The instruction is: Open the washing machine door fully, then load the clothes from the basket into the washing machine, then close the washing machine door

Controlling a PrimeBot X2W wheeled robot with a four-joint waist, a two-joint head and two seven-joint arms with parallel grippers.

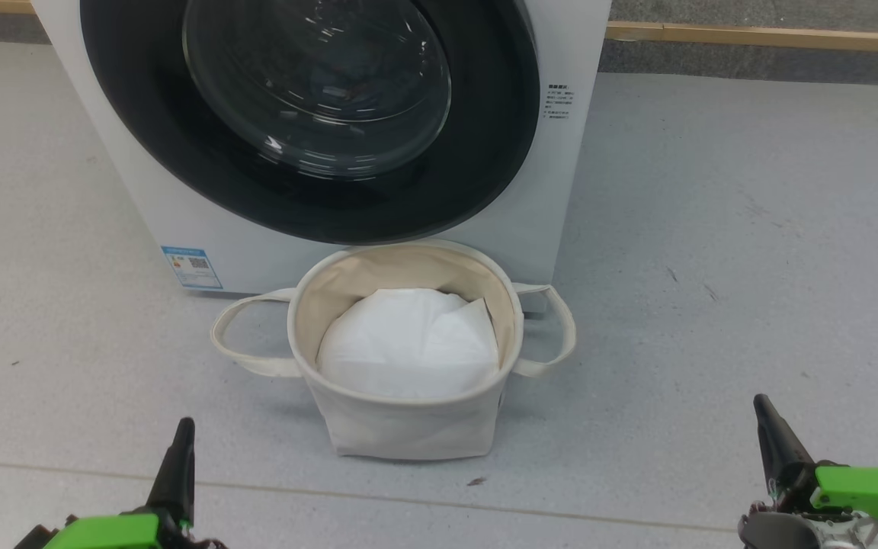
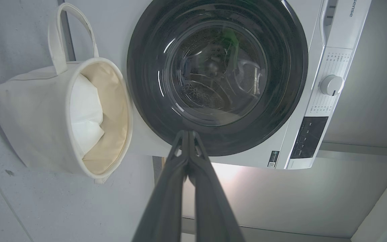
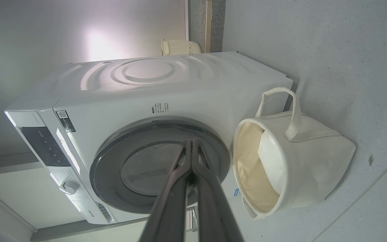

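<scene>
Head looks down; both sideways-rolled wrist views share the basket (image 1: 408,431).

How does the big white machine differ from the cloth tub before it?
The white boxy washing machine is large and hard; the round cream canvas basket is small and soft. The machine's black-rimmed round door is shut; the basket is open-topped, showing a white sheet. Both are pale and stand on the grey floor.

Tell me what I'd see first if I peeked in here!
You'd spot the big round washing machine door, shiny black with a glass middle, shut at the top of the head view. Right in front of it on the floor stands the cream basket with a white sheet inside. The left gripper and right gripper sit shut in the bottom corners.
</scene>
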